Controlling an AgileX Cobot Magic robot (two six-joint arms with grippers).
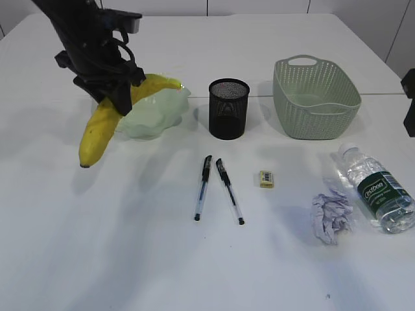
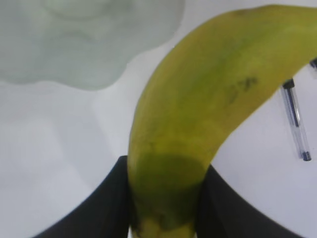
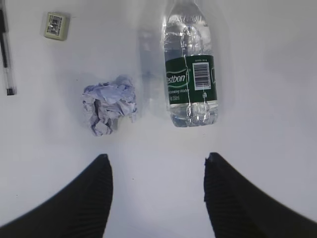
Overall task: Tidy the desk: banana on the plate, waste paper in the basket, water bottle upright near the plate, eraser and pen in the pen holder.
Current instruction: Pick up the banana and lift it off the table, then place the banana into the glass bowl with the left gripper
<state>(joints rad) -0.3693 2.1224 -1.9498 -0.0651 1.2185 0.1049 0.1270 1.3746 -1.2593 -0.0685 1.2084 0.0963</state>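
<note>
Left end effector: closed partway on the banana, dark fingers pressed against both sides of the fruit around its middle. Banana lifted and tilted in the exterior view, upper part over the near-left rim of the plate, dark tip hanging down to the left, well above the bench. The fruit is clear of the plate's wavy edge.

Right end effector: spread wide, holding nothing, touching nothing, hovering above bare bench surface. Water bottle lying on its side just ahead of the gap and a little right of it, white cap pointing away, green label facing up. Crumpled waste paper just left of the bottle, apart from it, ahead of the left finger. Eraser farther ahead and to the left, well apart from the paper.

In the exterior view: pen holder standing upright right of the plate, basket to its right, near the back. Two pens lying side by side in front of the pen holder, close at the capped ends and splaying apart toward the tips. Eraser flat on the bench just right of the pens. Bottle and paper at the right front, near the bench edge.
</note>
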